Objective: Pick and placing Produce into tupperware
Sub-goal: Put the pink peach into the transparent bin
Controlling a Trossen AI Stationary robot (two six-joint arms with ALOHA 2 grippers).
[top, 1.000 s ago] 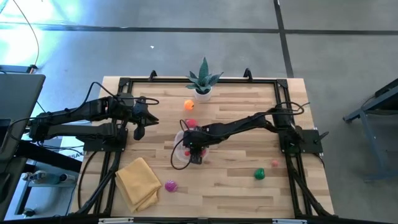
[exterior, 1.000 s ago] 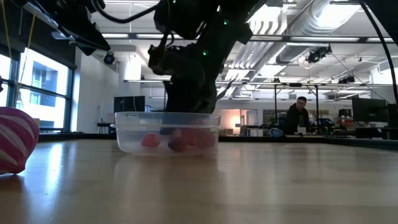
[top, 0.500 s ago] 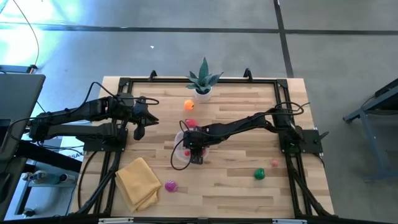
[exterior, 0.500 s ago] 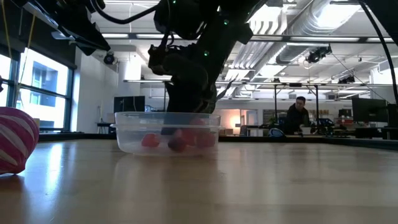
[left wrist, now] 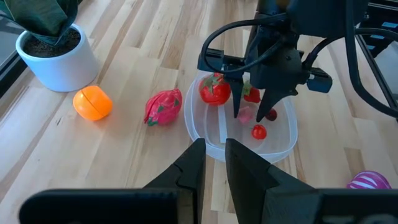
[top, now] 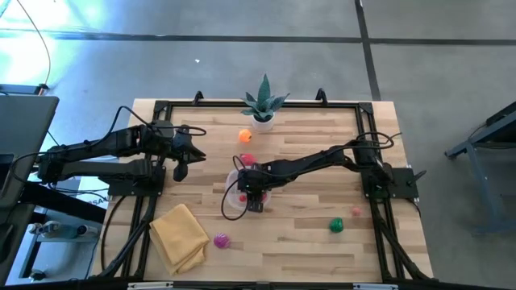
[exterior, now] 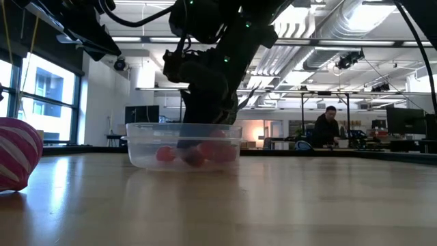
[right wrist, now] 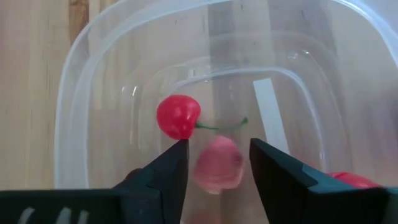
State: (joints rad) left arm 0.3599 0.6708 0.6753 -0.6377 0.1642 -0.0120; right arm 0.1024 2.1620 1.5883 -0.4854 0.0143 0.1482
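The tupperware (top: 229, 196), a round clear tub, stands mid-table. Inside lie a tomato (left wrist: 214, 90), a strawberry (left wrist: 252, 94), a cherry (right wrist: 178, 116) and a pale pink piece (right wrist: 217, 165). My right gripper (right wrist: 217, 143) hangs over the tub, open, its fingers on either side of the pink piece without touching it. Loose on the wood lie an orange (top: 245, 136), a pink-red fruit (top: 247, 159), a magenta striped piece (top: 221, 240), a green piece (top: 336, 225) and a small pink one (top: 355, 212). My left gripper (top: 179, 167) waits, slightly open, over the table's left part.
A spiky green plant in a white pot (top: 263, 105) stands at the far edge. A folded yellow cloth (top: 179, 236) lies near the near left corner. Black frame rails (top: 367, 129) run along the table's sides. A person sits in the room beyond the table (exterior: 328, 126).
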